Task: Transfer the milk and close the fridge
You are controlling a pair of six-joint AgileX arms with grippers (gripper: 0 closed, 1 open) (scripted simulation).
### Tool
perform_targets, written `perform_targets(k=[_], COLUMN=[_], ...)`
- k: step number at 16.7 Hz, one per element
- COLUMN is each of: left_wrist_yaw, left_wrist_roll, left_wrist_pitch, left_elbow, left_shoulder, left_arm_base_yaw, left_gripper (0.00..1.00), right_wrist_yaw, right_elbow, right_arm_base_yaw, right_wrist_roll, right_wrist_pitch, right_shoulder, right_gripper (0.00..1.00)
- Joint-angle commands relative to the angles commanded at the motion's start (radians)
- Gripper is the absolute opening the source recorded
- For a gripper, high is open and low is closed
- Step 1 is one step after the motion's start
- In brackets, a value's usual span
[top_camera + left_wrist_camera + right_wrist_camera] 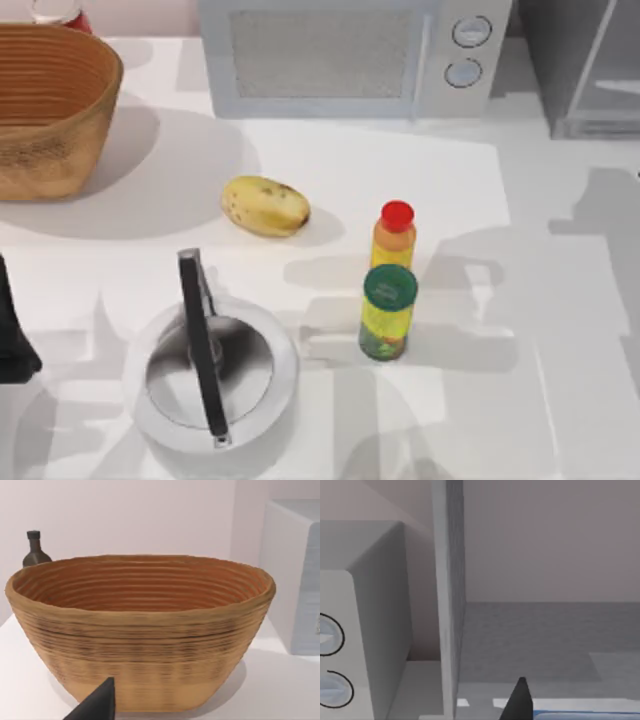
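Observation:
The fridge (pixel 585 75) stands at the table's back right corner, and its grey inside (pixel 545 640) lies open ahead of my right wrist camera. My right gripper (pixel 555 716) hovers in front of that opening, one dark fingertip (pixel 520 697) showing. Right against it sits the blue top of the milk (pixel 600 714), held in the shut gripper; the carton's lower part is hidden. My left arm (pixel 12 330) is parked at the table's left edge, its gripper (pixel 97 705) facing the basket.
A white microwave (pixel 350 55) stands just left of the fridge. A woven basket (pixel 50 105) is at the back left, with a dark bottle (pixel 35 550) behind it. A banana (pixel 265 205), two yellow bottles (pixel 395 235) (pixel 388 312) and a kettle (pixel 210 375) occupy the middle and front.

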Motion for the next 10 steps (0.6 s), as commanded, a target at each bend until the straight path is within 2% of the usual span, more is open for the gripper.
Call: perform_targets(k=[10], left_wrist_yaw=[0.0], left_wrist_roll=[0.0], left_wrist_pitch=[0.0], left_elbow=[0.0], left_shoulder=[0.0], left_arm_base_yaw=[0.0], left_gripper=[1.0], right_wrist_yaw=[-0.098], right_elbow=[0.439], right_arm_base_yaw=[-0.104], right_wrist_roll=[-0.015], right_wrist_pitch=[-0.18], right_shoulder=[0.34], right_gripper=[0.0])
